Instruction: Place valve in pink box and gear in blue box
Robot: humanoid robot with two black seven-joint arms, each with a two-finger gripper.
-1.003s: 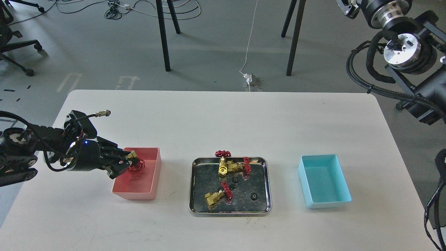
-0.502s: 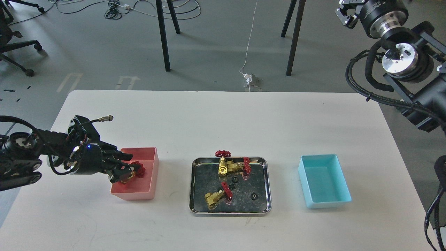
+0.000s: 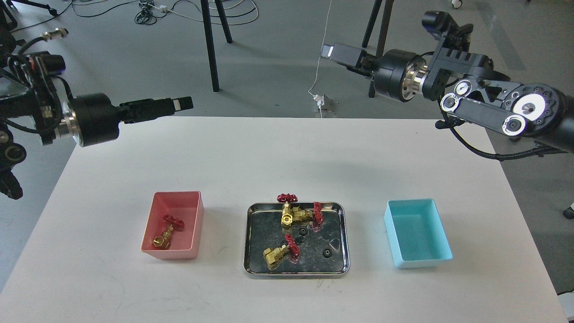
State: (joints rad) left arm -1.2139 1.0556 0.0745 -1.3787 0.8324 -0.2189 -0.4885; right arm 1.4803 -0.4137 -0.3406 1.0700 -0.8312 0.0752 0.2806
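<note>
A brass valve with a red handwheel (image 3: 167, 233) lies inside the pink box (image 3: 177, 194) at the left. Three more valves (image 3: 292, 216) lie in the steel tray (image 3: 296, 270) at the centre, along with small black gears (image 3: 327, 253). The blue box (image 3: 417, 233) at the right holds nothing. My left gripper (image 3: 183, 103) is raised high over the table's far left, empty and far from the pink box. My right gripper (image 3: 329, 51) is raised beyond the table's far edge, empty. Both are seen side-on, so I cannot see a gap between the fingers.
The white table (image 3: 287, 157) carries only the two boxes and the tray, set in a row near the front. Black stand legs (image 3: 210, 45), cables and an office chair are on the floor beyond the far edge.
My left gripper has let go of the valve, which now lies in the pink box, and has risen up and back. My right arm has swung leftward into view above the far edge.
</note>
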